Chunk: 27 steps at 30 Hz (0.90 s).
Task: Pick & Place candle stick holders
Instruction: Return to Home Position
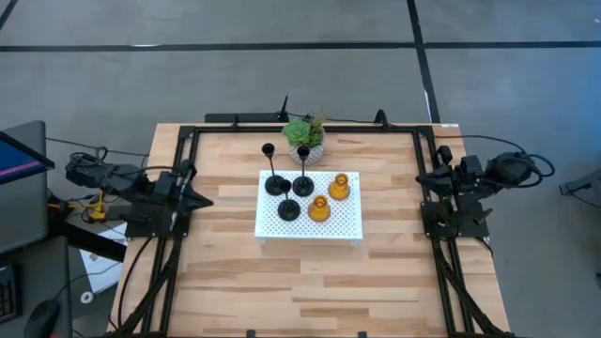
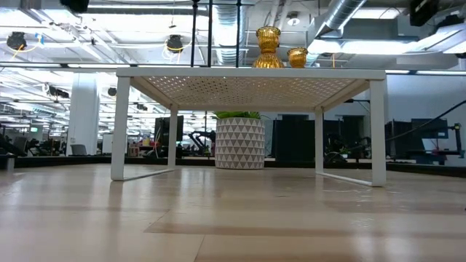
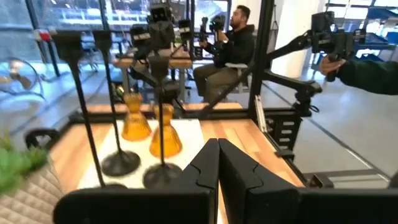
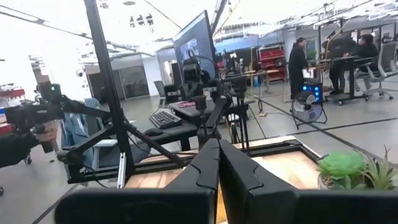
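Five candle stick holders stand by their bases on a white perforated stand [image 1: 349,226] at the table's middle. Two tall thin-stemmed black ones [image 1: 274,183] [image 1: 302,182] are at its far side and a shorter black one [image 1: 289,208] is nearer. Two squat amber ones [image 1: 339,186] [image 1: 319,208] stand to their right, and also show in the low view [image 2: 268,47] and the left wrist view [image 3: 165,134]. My left gripper [image 1: 208,198] [image 3: 217,163] is shut and empty at the table's left side. My right gripper [image 1: 420,178] [image 4: 217,163] is shut and empty at the right side.
A green plant in a white patterned pot [image 1: 305,136] [image 2: 239,143] stands just beyond the stand's far edge. Black frame rails [image 1: 178,160] run along the table's left, far and right edges. Bare wood [image 1: 310,282] lies on the near side. People show in the room beyond [image 3: 239,43].
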Each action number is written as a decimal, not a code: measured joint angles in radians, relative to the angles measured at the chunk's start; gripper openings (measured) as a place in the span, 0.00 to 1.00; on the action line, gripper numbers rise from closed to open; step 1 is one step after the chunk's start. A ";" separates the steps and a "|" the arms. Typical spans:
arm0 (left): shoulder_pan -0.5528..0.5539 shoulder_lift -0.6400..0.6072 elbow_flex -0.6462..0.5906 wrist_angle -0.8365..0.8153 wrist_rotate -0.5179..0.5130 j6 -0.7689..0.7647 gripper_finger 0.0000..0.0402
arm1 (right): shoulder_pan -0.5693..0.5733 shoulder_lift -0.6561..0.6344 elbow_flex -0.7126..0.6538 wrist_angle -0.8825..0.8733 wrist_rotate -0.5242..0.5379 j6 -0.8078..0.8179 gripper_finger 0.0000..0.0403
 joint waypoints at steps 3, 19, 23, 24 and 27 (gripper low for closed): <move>0.000 -0.038 -0.049 -0.002 0.018 -0.031 0.01 | 0.000 -0.045 -0.060 0.058 0.000 -0.038 0.00; 0.000 -0.050 -0.156 0.087 0.017 -0.089 0.02 | -0.001 -0.067 -0.261 0.262 -0.081 -0.041 0.00; 0.000 -0.050 -0.156 0.094 0.015 -0.087 0.02 | -0.001 -0.067 -0.308 0.336 -0.135 0.023 0.00; 0.000 -0.050 -0.156 0.094 0.015 -0.087 0.02 | -0.001 -0.067 -0.323 0.372 -0.151 0.012 0.00; 0.000 -0.050 -0.156 0.098 0.014 -0.087 0.02 | -0.004 -0.068 -0.360 0.514 -0.182 -0.079 0.00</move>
